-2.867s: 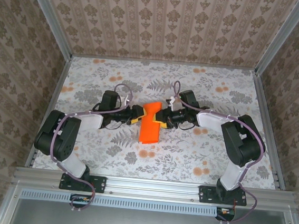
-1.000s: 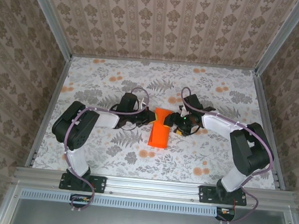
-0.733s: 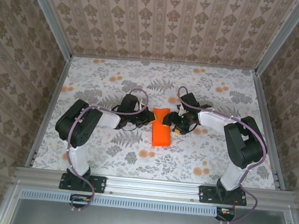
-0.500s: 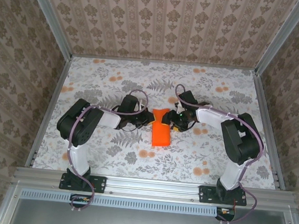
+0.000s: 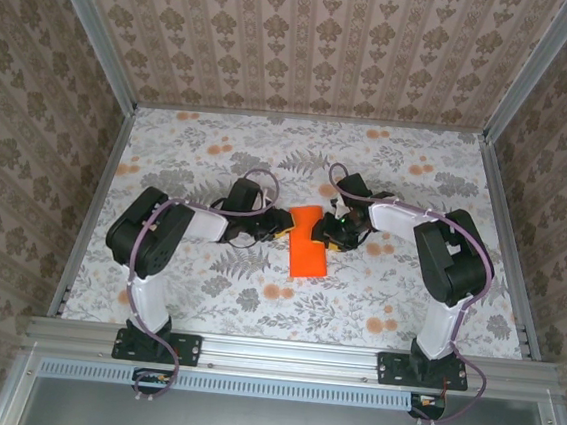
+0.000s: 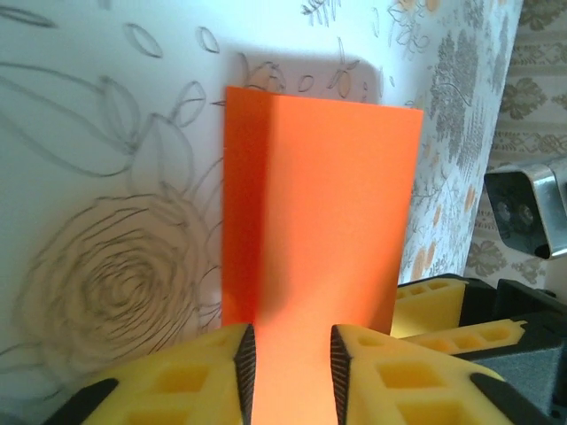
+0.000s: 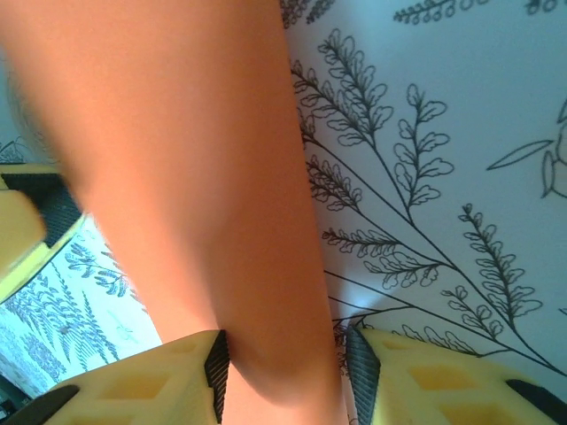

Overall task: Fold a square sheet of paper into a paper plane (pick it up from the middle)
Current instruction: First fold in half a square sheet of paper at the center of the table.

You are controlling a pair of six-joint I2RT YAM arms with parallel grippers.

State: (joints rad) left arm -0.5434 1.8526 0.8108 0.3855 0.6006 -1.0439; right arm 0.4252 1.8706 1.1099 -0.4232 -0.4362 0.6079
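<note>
Two claws, both with jaws apart. My left claw (image 6: 290, 359) straddles one end of the folded orange paper (image 6: 319, 204), which lies flat on the surface (image 6: 106, 133) and runs in between its pads (image 6: 245, 372). My right claw (image 7: 283, 367) has a blurred, lifted stretch of it between its fingers (image 7: 133, 385). From above, the paper sits mid-surface, between the two claws.
</note>
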